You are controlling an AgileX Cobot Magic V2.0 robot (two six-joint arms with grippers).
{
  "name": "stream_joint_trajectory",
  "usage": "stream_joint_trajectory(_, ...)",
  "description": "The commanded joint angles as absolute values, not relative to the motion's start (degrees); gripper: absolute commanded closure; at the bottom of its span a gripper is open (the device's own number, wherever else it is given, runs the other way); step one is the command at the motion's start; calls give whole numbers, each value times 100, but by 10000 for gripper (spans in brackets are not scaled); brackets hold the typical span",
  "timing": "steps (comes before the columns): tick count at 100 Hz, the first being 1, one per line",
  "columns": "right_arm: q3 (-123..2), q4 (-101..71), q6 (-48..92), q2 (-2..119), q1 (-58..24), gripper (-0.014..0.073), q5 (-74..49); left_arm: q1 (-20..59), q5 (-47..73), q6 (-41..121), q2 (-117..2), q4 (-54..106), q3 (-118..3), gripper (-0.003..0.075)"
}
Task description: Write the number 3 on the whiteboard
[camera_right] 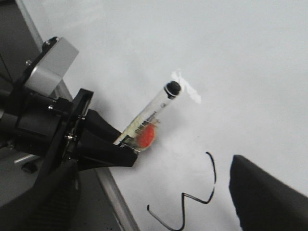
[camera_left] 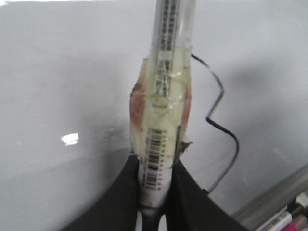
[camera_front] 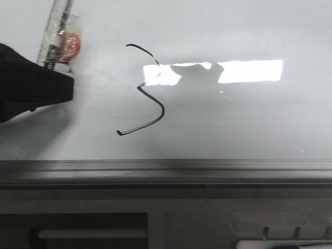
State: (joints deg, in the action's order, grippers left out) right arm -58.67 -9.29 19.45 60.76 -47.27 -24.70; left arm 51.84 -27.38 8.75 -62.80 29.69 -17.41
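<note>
The marker (camera_left: 161, 125) is clamped between the left fingers (camera_left: 190, 202), its long axis tilted off the whiteboard (camera_front: 249, 124), beside the upright number 3 (camera_front: 148, 106); the right fingers' (camera_right: 269, 192) opening cannot be told.

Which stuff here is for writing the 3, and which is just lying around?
For the job:
- the number 3
- the whiteboard
- the marker, held in the left gripper

Just lying about:
- spare pens beside the board's rail
</note>
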Motion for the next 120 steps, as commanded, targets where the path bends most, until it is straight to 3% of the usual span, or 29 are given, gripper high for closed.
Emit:
stream_joint_trajectory(1,-6051,-910,1934,5828,-4587,81,-2007,5226,-3183,793,-6191,3600,-1881,741)
stream_joint_trajectory(30,-6040,-910,1934,5795,-4575,102,-2087,5226,-2712,717,-6191,4592,-1891,741)
stream_joint_trajectory(120,-6040,-910,1934,5795,-4575,102,-2173,5226,-2363,700,-6320,4893,-1891,738)
